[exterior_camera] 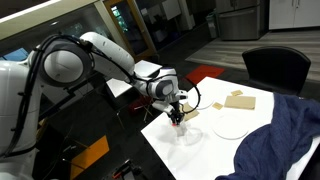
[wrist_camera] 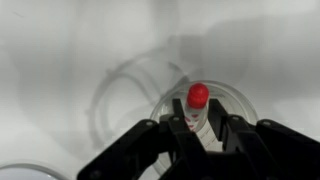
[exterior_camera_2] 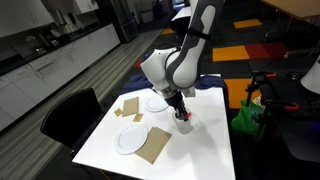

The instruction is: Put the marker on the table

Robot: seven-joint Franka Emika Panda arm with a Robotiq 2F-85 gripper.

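White glossy rounded links are seen on the arm point(exterior_camera: 108, 52) in both exterior views point(exterior_camera_2: 168, 68), with dark seams at the joints. A large bulbous joint housing point(exterior_camera: 64, 64) is noted, grey-white with a dark ring. Black cables point(exterior_camera: 36, 80) are seen looped beside the lower links. The wrist section point(exterior_camera: 160, 86) is shown white with black parts. In the wrist view the jaws are shown matte black and angular, as two blocky fingers point(wrist_camera: 135, 150) with bevelled edges. Finer surface detail is blurred.
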